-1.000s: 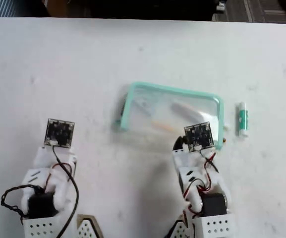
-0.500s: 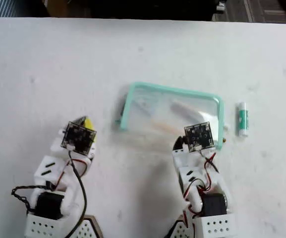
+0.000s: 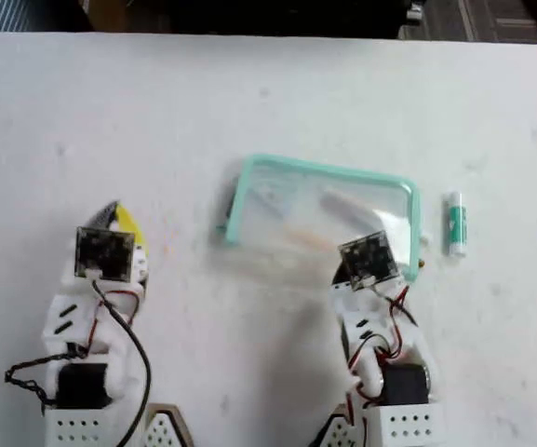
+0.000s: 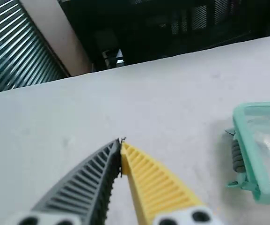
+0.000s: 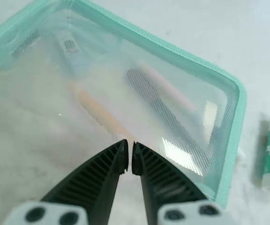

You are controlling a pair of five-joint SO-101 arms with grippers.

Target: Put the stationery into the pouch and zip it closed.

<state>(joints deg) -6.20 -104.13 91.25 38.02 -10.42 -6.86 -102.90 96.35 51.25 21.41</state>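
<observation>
Clear, mint-edged pouch [image 3: 319, 209] flat on mid desk [image 3: 249, 93], holding orange pen [image 5: 102, 115] and pink pen [image 5: 165, 86]; green-white glue stick [image 3: 456, 223] outside, nearby. Right end effector [image 5: 129, 152] pinched together over pouch; left end effector [image 4: 120, 145] likewise, apart.

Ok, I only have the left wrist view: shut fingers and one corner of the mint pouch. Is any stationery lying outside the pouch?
Observer: Yes. A green-and-white glue stick lies on the table to the right of the pouch, not touching it.
Operator: Where's the other arm?
Observer: The right gripper is at the pouch's near side, its fingers shut.
Operator: Anything inside?
Observer: An orange stick and a pale pink stick show through the mesh.
</observation>
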